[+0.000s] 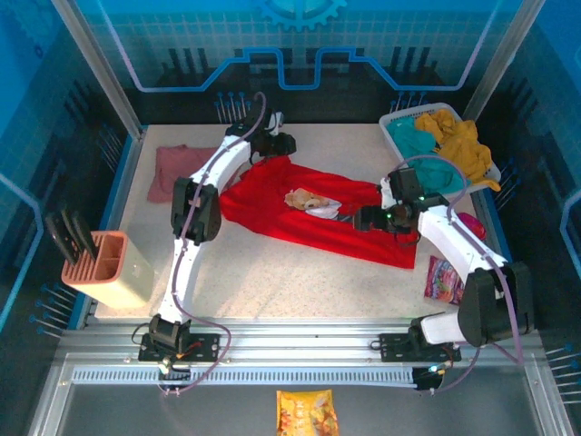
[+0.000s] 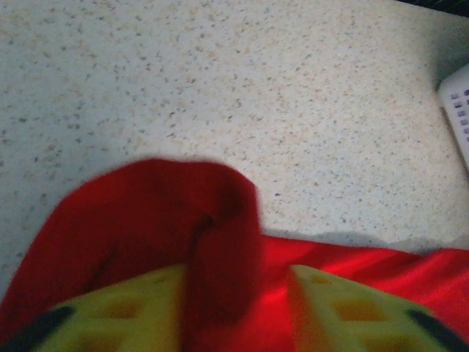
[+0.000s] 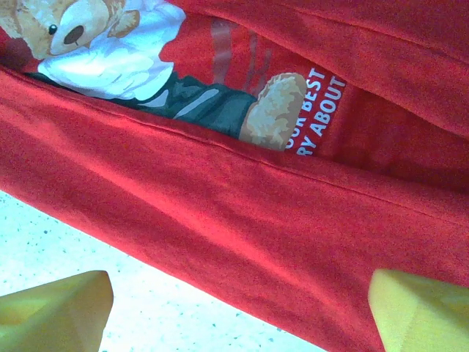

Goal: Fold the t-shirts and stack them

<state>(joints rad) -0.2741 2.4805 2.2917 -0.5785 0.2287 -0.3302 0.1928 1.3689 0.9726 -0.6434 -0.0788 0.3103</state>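
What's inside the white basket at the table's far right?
A teal cloth and a yellow cloth lie piled in the basket. Whatever is beneath them, and the basket's floor, is covered.

A fold of the red t-shirt (image 3: 242, 213) covers the start of its white lettering (image 3: 315, 110), and the left arm (image 1: 218, 163) hides part of the pink t-shirt (image 1: 168, 163).
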